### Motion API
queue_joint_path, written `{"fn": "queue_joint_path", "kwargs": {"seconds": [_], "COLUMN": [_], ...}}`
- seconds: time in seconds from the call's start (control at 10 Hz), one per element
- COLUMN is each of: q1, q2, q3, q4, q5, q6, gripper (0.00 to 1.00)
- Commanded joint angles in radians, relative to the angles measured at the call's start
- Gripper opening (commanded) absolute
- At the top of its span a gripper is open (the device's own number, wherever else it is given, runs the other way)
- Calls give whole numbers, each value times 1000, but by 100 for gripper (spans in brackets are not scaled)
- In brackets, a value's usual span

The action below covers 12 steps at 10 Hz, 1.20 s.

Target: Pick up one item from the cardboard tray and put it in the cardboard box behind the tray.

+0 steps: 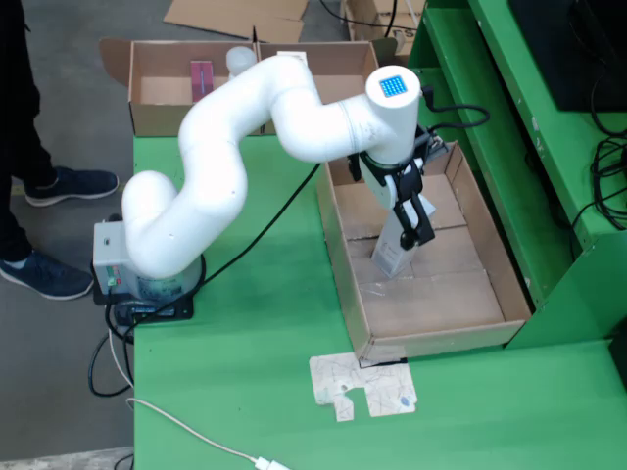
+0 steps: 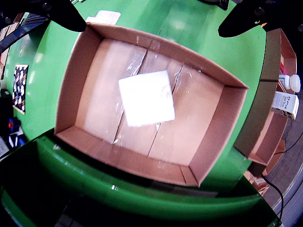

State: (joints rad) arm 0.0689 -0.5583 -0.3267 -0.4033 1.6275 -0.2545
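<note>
Gripper (image 1: 411, 223) positioned over cardboard tray (image 1: 490, 257); jaws spread wide, nothing held. White packet (image 2: 146, 98) seen standing upright on tray floor.

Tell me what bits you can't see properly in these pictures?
- White item in the cardboard tray: glare washes out its face in the view riding on the claw.
- Claw: open, but cut off by the top edge in the view riding on it.
- Cardboard box: the arm covers part of its contents.
- Person: cut off by the left edge.

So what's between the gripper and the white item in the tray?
Nothing. In the view riding on the gripper, the white item stands alone on the tray floor, with open air below the gripper.
</note>
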Motion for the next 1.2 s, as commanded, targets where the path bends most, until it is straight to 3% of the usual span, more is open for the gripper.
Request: {"fn": "queue_joint_path", "kwargs": {"seconds": [0.0, 1.1], "q1": [11, 49], "q2": [-101, -141], "q3": [327, 327], "q4": [-100, 24], "q5": [8, -25], "q6": [-25, -77], "gripper": [100, 100]}}
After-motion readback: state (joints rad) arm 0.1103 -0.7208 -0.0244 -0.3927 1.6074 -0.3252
